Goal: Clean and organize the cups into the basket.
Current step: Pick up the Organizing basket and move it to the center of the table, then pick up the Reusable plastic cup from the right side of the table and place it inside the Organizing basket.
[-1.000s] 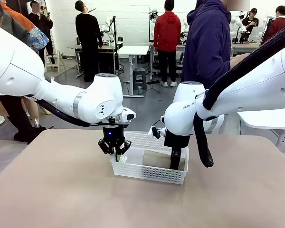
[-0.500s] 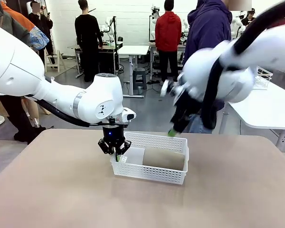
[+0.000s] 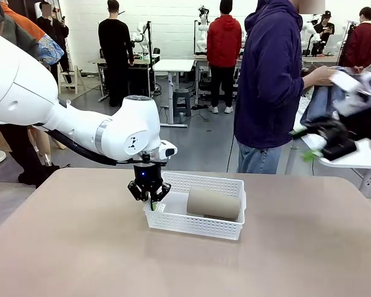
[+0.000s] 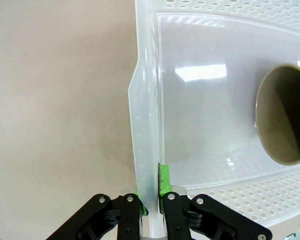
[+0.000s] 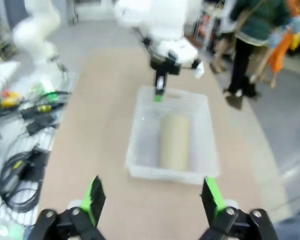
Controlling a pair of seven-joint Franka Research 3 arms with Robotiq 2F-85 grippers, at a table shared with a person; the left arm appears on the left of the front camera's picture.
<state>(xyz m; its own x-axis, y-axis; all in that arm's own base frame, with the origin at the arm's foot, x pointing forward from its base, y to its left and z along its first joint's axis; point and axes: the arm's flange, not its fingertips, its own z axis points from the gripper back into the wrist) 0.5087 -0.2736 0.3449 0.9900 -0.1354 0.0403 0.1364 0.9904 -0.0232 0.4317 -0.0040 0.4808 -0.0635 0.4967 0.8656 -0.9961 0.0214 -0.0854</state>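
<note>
The right tool (image 5: 152, 194) is away! A second ago it stood down inside the basket (image 3: 195, 226) over the tan cup (image 3: 213, 204). Now it has swung up toward the counter's right edge, a blur in the front view. Its fingers are spread wide with nothing between them. The cup is left behind, lying on its side in the half of the basket nearer the counter's right edge, its open mouth facing the left wrist camera. We call that one cup delivered. We'd guess the right arm is off to fetch the next.

The left tool (image 3: 152, 202) has not budged. It is pinched tight on the basket's end wall nearest the counter's left edge, one green pad inside and one outside. That pins the basket in place, a little toward the far edge.

Around it, bare white floor (image 4: 205, 115) lies between the clamped wall and the cup, and to us that looks like room for more. The left tool crowds that end, so we think the next cup should come in from above or from the right.

A person in a navy hoodie (image 3: 269, 80) stands at the far edge near the right corner, close to the right arm's path. One of their hands (image 3: 321, 75) reaches toward the neighbouring table. Loose cables (image 5: 20, 165) lie off the counter on the near side.
</note>
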